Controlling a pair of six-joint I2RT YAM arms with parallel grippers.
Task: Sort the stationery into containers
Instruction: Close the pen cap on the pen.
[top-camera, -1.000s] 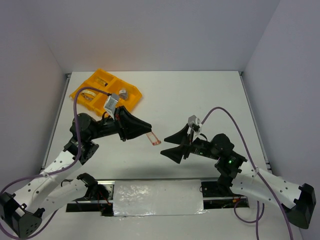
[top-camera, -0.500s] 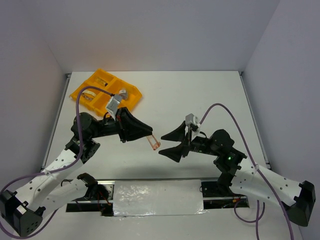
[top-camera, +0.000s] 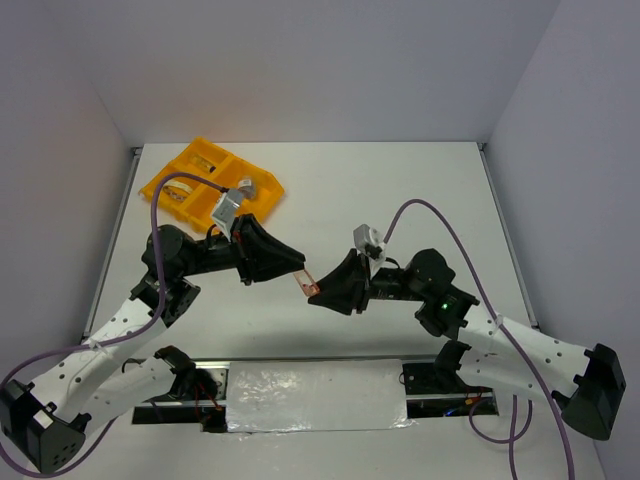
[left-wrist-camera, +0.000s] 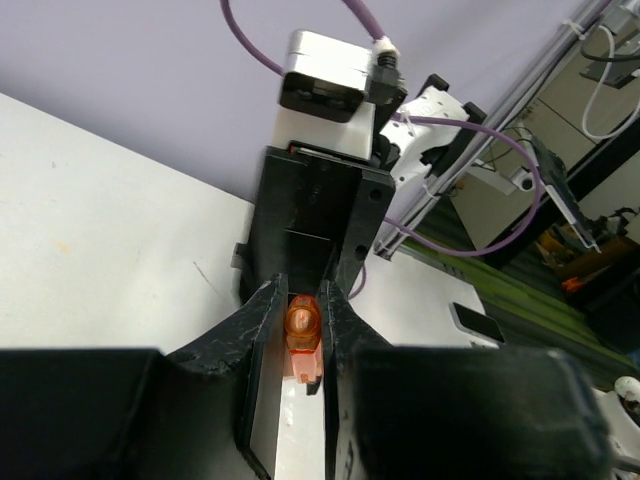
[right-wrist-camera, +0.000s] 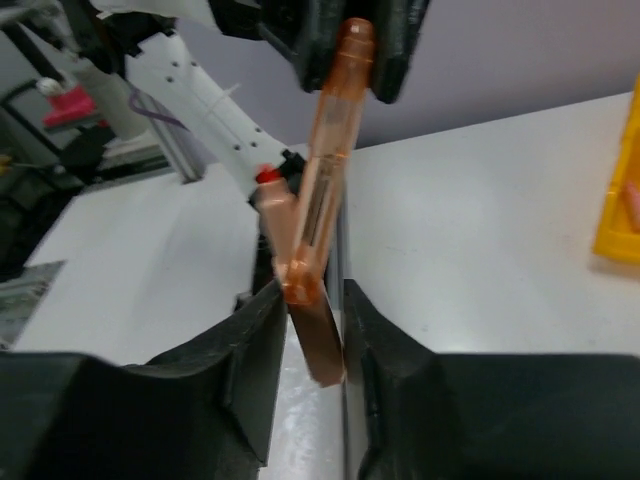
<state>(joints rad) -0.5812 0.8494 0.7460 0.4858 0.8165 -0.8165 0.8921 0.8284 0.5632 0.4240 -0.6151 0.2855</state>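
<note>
A translucent orange piece (top-camera: 307, 284) hangs in the air between my two grippers, above the table's middle. My left gripper (top-camera: 298, 264) is shut on its upper end; in the left wrist view the piece (left-wrist-camera: 300, 332) sits pinched between the jaws of that gripper (left-wrist-camera: 298, 302). My right gripper (top-camera: 316, 296) has closed round its lower end; in the right wrist view the piece (right-wrist-camera: 326, 190) runs from the jaws of that gripper (right-wrist-camera: 312, 296) up to the left fingers. The orange-yellow tray (top-camera: 205, 152) lies at the far left, with small items in its compartments.
A corner of the tray (right-wrist-camera: 622, 200) shows at the right edge of the right wrist view. White walls enclose the table on three sides. A foil-covered strip (top-camera: 315, 395) lies along the near edge between the arm bases.
My right gripper has moved left to the orange piece and gone from wide open to closed round its lower end. My left gripper has kept hold, nearly still.
</note>
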